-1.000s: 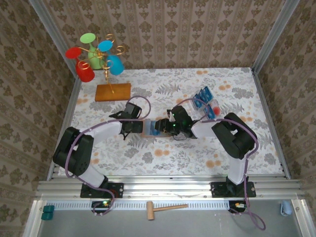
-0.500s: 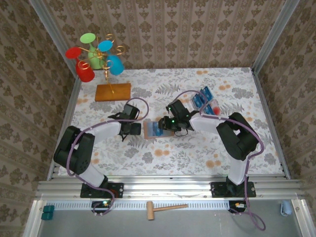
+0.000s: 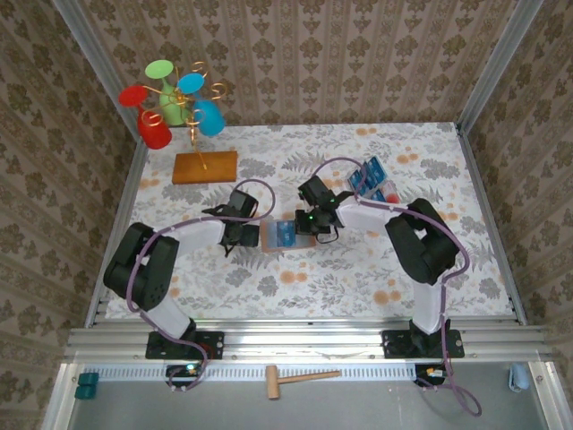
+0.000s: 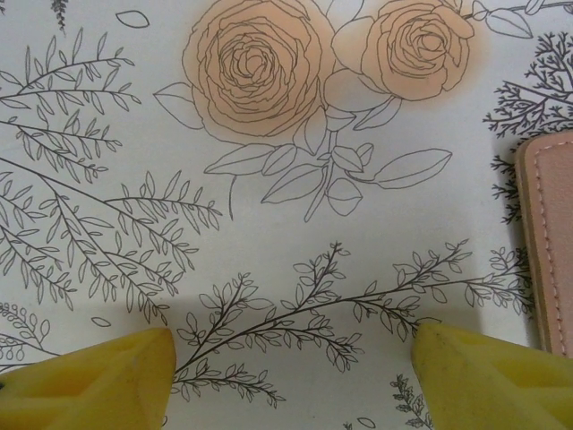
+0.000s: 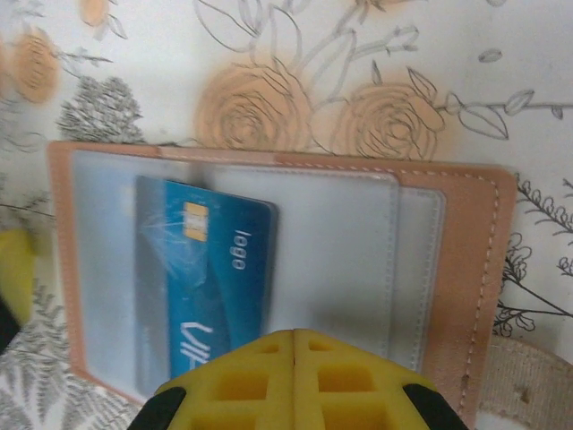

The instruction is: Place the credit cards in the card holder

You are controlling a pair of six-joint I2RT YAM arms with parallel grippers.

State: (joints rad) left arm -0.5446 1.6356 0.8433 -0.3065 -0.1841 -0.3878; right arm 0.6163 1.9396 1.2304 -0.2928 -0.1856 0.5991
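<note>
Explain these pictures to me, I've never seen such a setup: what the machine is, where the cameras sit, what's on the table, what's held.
These are two robot arms bolted at the table's near edge. The wide picture looks down from above; the other two come from a camera on each wrist, yellow fingers at the bottom. On the table lie an open card holder with a blue card in its clear pocket, a clear tray of more cards, and a wooden slab bearing coloured cups. The left gripper is open over cloth beside the holder. The right gripper is shut above the holder, holding nothing.
</note>
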